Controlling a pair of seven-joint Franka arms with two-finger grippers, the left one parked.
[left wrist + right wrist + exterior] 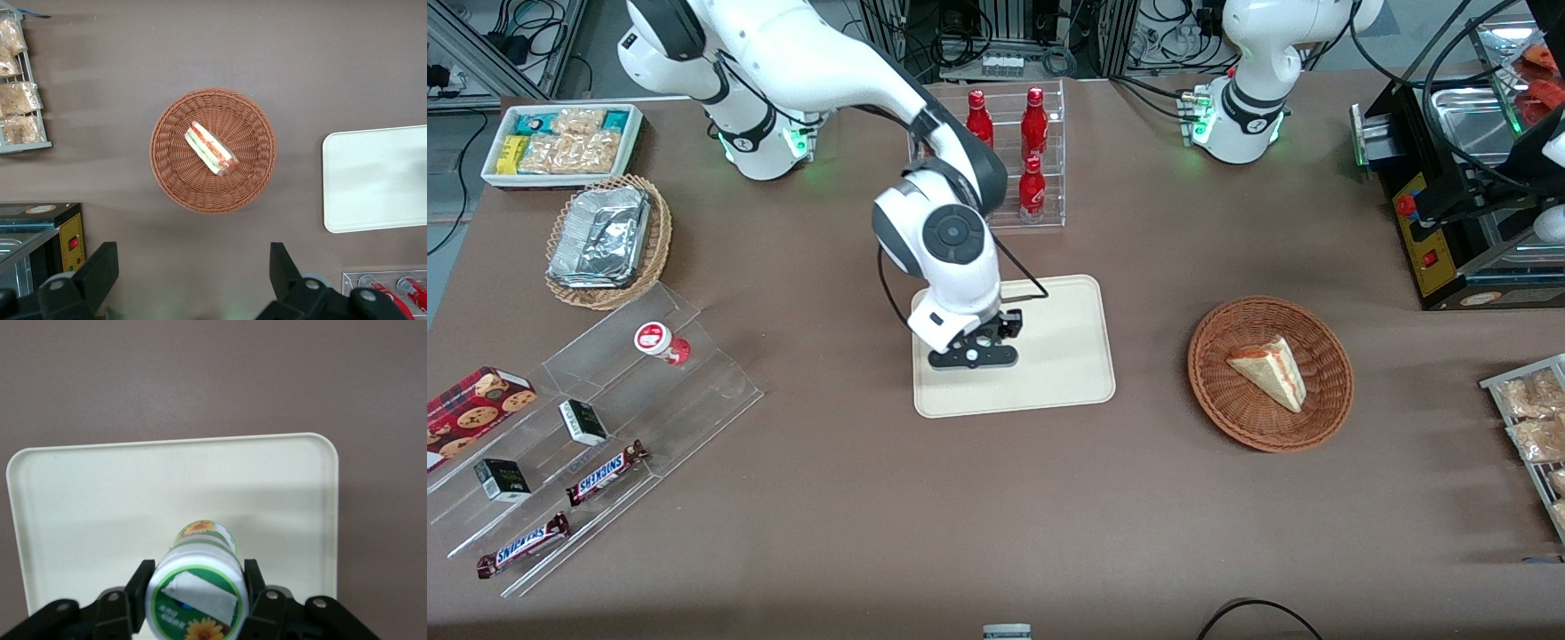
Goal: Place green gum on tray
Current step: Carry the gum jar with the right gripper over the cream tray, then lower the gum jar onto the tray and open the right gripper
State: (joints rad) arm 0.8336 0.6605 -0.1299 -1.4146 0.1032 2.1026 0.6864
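Observation:
In the right wrist view the green gum, a white canister with a green-and-yellow sunflower label, sits between my gripper's two black fingers, which are shut on its sides. It is held upright over the cream-beige tray; I cannot tell whether its base touches the tray. In the front view the gripper is over the tray, at the part toward the working arm's end, and it hides the gum. The tray's edge also shows in the left wrist view.
A red-lidded canister stands on the clear stepped shelf with Snickers bars. A rack of cola bottles stands farther from the front camera than the tray. A wicker basket with a sandwich lies toward the parked arm's end.

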